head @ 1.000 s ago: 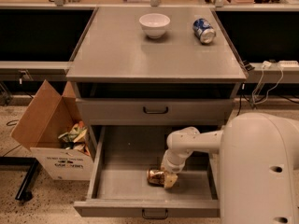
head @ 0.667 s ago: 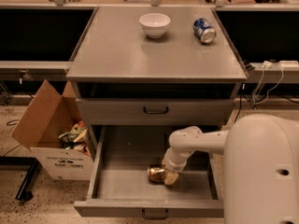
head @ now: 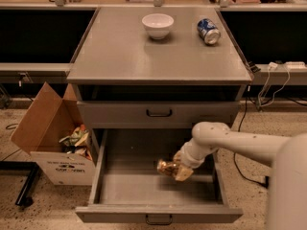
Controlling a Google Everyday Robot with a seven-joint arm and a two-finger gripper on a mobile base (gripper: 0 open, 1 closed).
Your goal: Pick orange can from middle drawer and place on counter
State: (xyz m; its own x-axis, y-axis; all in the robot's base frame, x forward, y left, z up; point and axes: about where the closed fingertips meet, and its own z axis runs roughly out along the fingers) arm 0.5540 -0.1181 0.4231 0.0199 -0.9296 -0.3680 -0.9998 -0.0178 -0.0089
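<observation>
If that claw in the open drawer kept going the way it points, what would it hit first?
The gripper, shut on the orange can, points down and left inside the middle drawer. Past the can, it would probably meet the drawer's floor first, though depth is unclear.

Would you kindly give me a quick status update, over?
End effector in open middle drawer, shut on orange can. Counter holds bowl, blue can at rear. Drawer above closed.

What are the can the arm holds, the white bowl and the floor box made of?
The orange can, held by the end effector over the middle drawer: probably thin metal, shiny coppery glints. The bowl: glazed ceramic or maybe plastic, smooth glossy white. The box: cardboard, matte brown flaps.
</observation>
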